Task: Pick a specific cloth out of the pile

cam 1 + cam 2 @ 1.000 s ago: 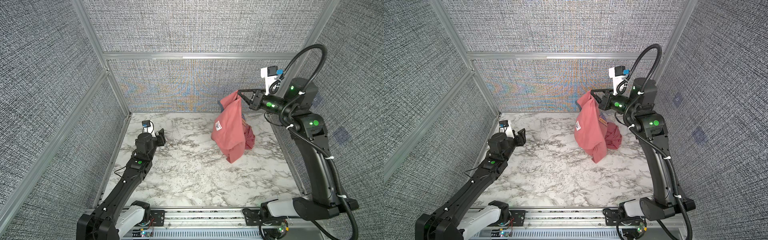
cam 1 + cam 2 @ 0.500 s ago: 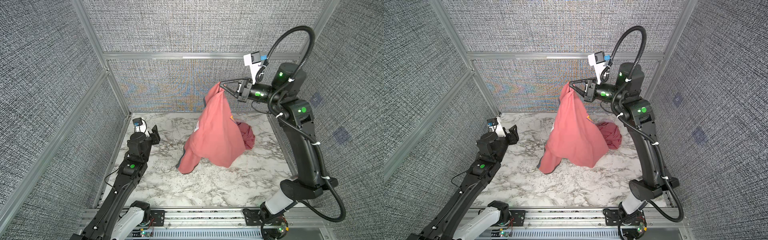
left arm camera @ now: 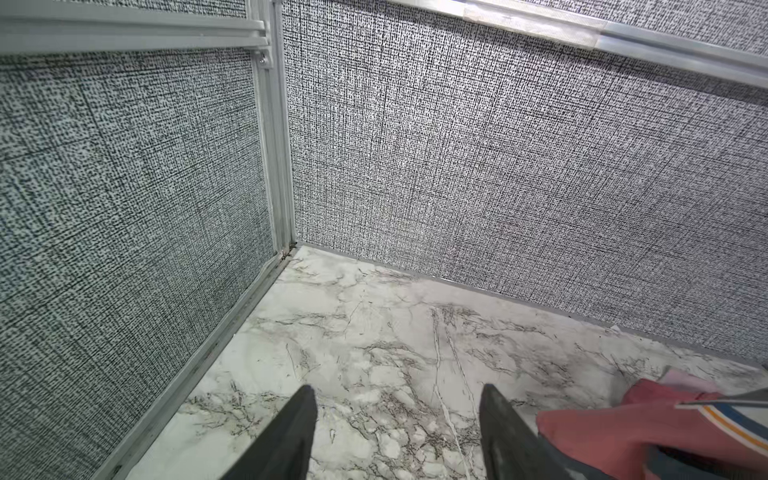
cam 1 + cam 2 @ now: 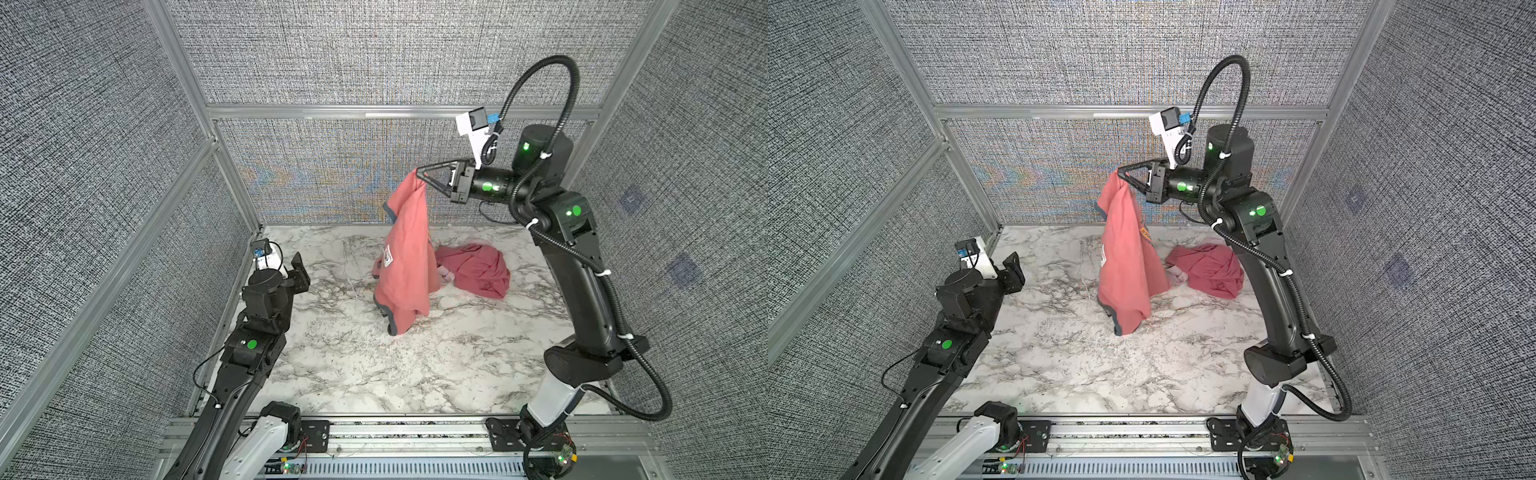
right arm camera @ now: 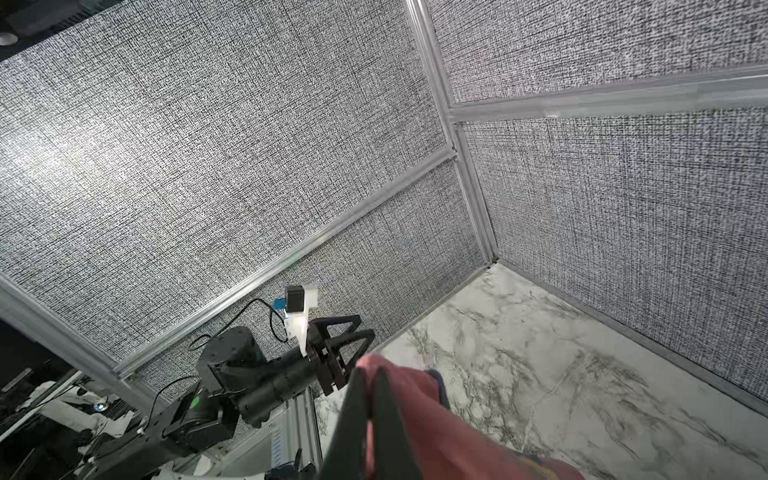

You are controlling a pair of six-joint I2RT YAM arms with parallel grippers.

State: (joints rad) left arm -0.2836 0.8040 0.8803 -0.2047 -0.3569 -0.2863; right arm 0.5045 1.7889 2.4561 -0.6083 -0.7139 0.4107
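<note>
Carried away from the pile [image 4: 478,272] over the last second, the coral T-shirt [image 4: 405,266] hangs below the right gripper [image 4: 419,174], which pinches its top edge high so the fabric drapes free; the left gripper [image 3: 397,399] waits spread and empty, well aside

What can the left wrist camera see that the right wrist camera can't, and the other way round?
Only the left wrist view shows the left jaws up close, standing apart over bare marble, and a bit of pale pink cloth peeking past the coral T-shirt. Only the right wrist view shows the right jaws shut on the T-shirt's top edge, with part of the left arm across the table. Both views show the coral T-shirt, the marble table and the grey woven walls.
</note>
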